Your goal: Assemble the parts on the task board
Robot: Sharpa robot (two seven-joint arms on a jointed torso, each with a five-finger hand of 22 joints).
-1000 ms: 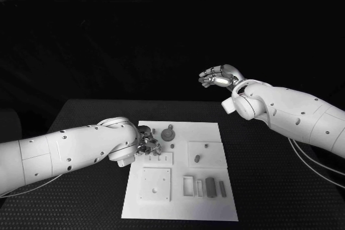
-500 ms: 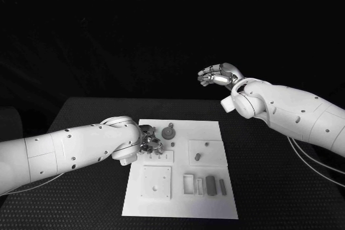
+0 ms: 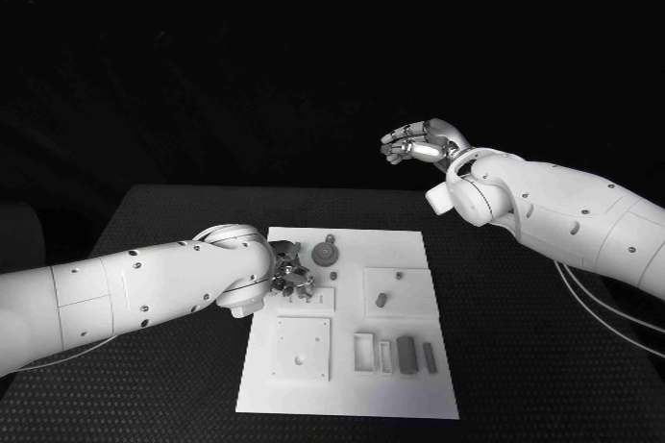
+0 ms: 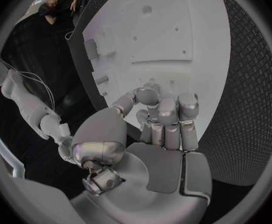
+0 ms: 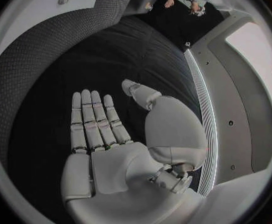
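The white task board [image 3: 354, 405] lies in the middle of the black table. My left hand [image 3: 291, 278] hovers low over the board's left side, near a small plate with thin pegs [image 3: 307, 302]. Its fingers [image 4: 167, 122] are curled in toward the palm, and I see no part between them. A round grey part [image 3: 325, 256] sits just beyond that hand. My right hand [image 3: 423, 143] is raised high beyond the table's far edge, with its fingers [image 5: 92, 122] stretched out and nothing in it.
The board [image 4: 173, 30] also carries a square plate [image 3: 301, 350], a plate with two small grey pegs [image 3: 389, 287], and a row of narrow slots with dark blocks [image 3: 406, 355]. Black table [image 3: 554, 366] lies on both sides of the board.
The left hand has crept slightly further over the board, fingers still curled. The right hand stays raised in nearly the same spot.
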